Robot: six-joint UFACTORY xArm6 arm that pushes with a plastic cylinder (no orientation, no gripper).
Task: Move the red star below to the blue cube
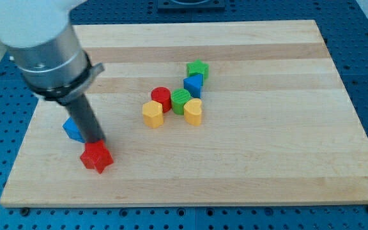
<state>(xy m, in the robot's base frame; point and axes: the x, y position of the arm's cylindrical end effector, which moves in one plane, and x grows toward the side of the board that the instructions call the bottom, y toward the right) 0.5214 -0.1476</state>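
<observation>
The red star [96, 157] lies near the view's lower left of the wooden board [267, 160]. The blue cube [73, 130] sits just up and left of it, partly hidden behind the dark rod. My tip [98, 141] rests at the star's upper edge, between the star and the cube, touching or nearly touching the star.
A cluster sits mid-board: green star [197, 69], blue block [193, 84], red cylinder [161, 98], green cylinder [181, 100], yellow block [152, 114], yellow heart-like block [193, 111]. The arm's grey body [43, 45] fills the view's upper left.
</observation>
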